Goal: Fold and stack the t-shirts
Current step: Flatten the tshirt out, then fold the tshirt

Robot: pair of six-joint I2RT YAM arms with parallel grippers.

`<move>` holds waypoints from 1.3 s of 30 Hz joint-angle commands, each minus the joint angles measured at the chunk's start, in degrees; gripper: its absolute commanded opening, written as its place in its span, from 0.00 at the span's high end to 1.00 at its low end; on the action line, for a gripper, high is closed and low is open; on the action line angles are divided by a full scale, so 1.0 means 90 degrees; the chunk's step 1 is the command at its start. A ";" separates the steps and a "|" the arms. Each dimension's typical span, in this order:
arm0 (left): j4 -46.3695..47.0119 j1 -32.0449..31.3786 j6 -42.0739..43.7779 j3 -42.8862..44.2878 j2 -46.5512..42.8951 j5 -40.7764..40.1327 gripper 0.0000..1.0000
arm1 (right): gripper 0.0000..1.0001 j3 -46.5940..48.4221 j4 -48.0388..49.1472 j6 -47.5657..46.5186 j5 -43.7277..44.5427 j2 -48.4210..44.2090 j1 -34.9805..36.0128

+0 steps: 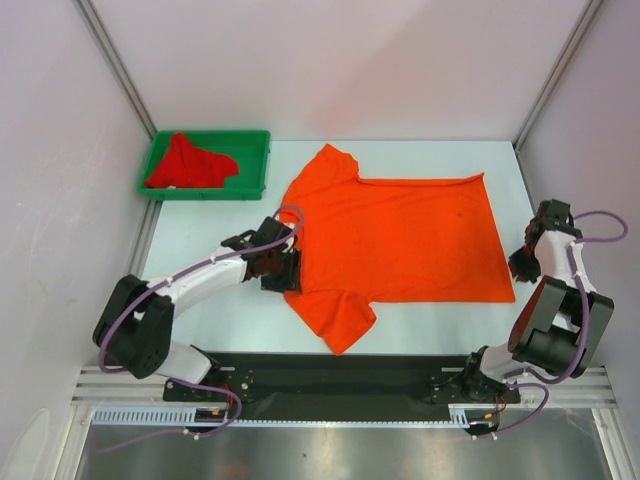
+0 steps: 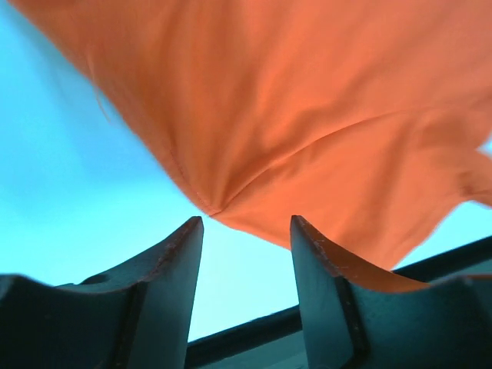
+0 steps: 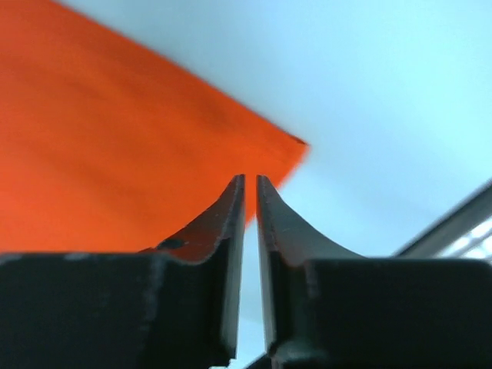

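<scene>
A bright orange t-shirt [image 1: 400, 235] lies spread flat on the table, hem to the right and sleeves pointing to the far and near sides. A deeper red t-shirt [image 1: 190, 165] sits crumpled in the green tray [image 1: 250, 150]. My left gripper [image 1: 285, 268] is low at the orange t-shirt's left edge. It is open, and its fingers [image 2: 246, 219] have only table between them, with the cloth [image 2: 307, 115] just beyond the tips. My right gripper [image 1: 520, 265] hovers by the hem's near right corner [image 3: 100, 169]. Its jaws [image 3: 250, 178] are almost together and hold nothing.
The tray stands at the far left corner of the table. White enclosure walls rise on the left, right and back. A black base rail [image 1: 330, 375] runs along the near edge between the two arm mounts.
</scene>
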 commanded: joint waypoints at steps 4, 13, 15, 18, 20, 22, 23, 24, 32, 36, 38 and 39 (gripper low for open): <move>-0.0518 -0.0033 0.0018 0.0967 -0.0550 0.0091 0.38 | 0.65 0.0532 0.0005 -0.0235 -0.1236 -0.0445 0.0472; 0.0643 -0.0131 -0.1739 -0.0749 -0.1038 0.1576 0.46 | 0.54 0.0483 0.0093 -0.0450 -0.2136 -0.0807 0.1125; 0.0819 -0.0141 -0.2352 -0.1014 -0.1194 0.1664 0.43 | 0.53 0.0376 0.0161 -0.0479 -0.2224 -0.0943 0.1204; 0.1532 -0.0150 -0.3309 -0.1813 -0.1418 0.1977 0.42 | 0.51 0.0229 0.0250 -0.0538 -0.2351 -0.1051 0.1283; 0.1932 -0.0209 -0.3743 -0.2059 -0.1517 0.2016 0.42 | 0.50 0.0199 0.0259 -0.0577 -0.2391 -0.1080 0.1312; 0.2002 -0.0248 -0.4259 -0.2333 -0.1692 0.1890 0.43 | 0.49 0.0180 0.0240 -0.0616 -0.2400 -0.1119 0.1331; 0.1992 -0.0296 -0.4531 -0.2421 -0.1799 0.1628 0.43 | 0.49 0.0170 0.0259 -0.0636 -0.2420 -0.1129 0.1351; 0.1992 -0.0316 -0.4660 -0.2528 -0.1907 0.1471 0.44 | 0.49 0.0170 0.0250 -0.0655 -0.2449 -0.1129 0.1351; 0.2266 -0.0433 -0.5188 -0.2881 -0.1919 0.0610 0.52 | 0.48 0.0082 0.0289 -0.0646 -0.2547 -0.1314 0.1400; 0.2217 -0.0541 -0.5374 -0.2783 -0.1654 0.0240 0.54 | 0.48 0.0131 0.0259 -0.0665 -0.2488 -0.1393 0.1410; 0.2207 -0.0580 -0.5520 -0.2783 -0.1595 0.0132 0.55 | 0.48 0.0150 0.0221 -0.0685 -0.2449 -0.1422 0.1410; 0.2217 -0.0570 -0.5550 -0.2773 -0.1537 0.0103 0.55 | 0.48 0.0160 0.0211 -0.0694 -0.2430 -0.1442 0.1410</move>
